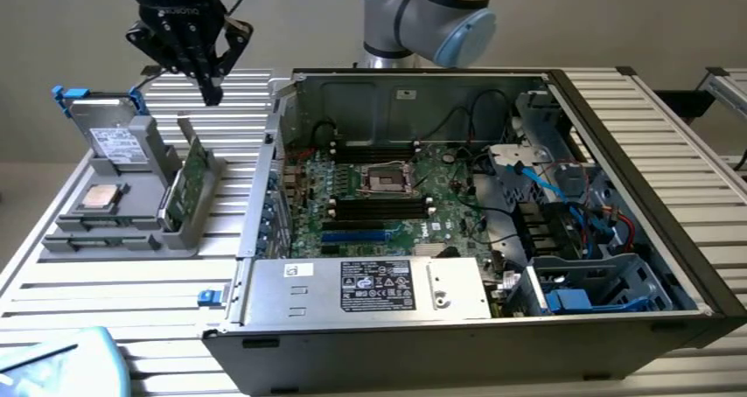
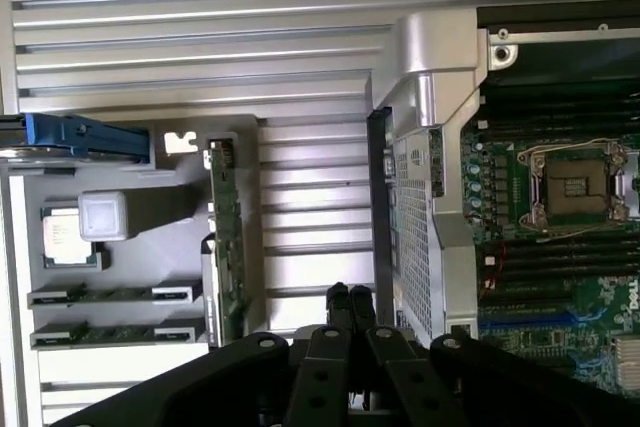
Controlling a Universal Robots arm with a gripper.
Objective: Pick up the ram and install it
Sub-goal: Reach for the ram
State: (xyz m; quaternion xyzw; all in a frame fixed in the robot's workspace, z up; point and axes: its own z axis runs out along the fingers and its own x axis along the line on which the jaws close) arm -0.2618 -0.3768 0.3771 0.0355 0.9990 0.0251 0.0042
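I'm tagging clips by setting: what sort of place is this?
Probably a robotics lab bench for computer assembly: an open computer case, a gray parts holder beside it, and a robot arm over a slatted metal table.

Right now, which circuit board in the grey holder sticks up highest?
The broad green card, rising well above the holder; the two thin ram sticks sit low beside the silver processor chip.

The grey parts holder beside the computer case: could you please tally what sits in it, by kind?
Ram sticks: 2
Processor chip: 1
Green circuit card: 1
Hard drive: 1
Total: 5
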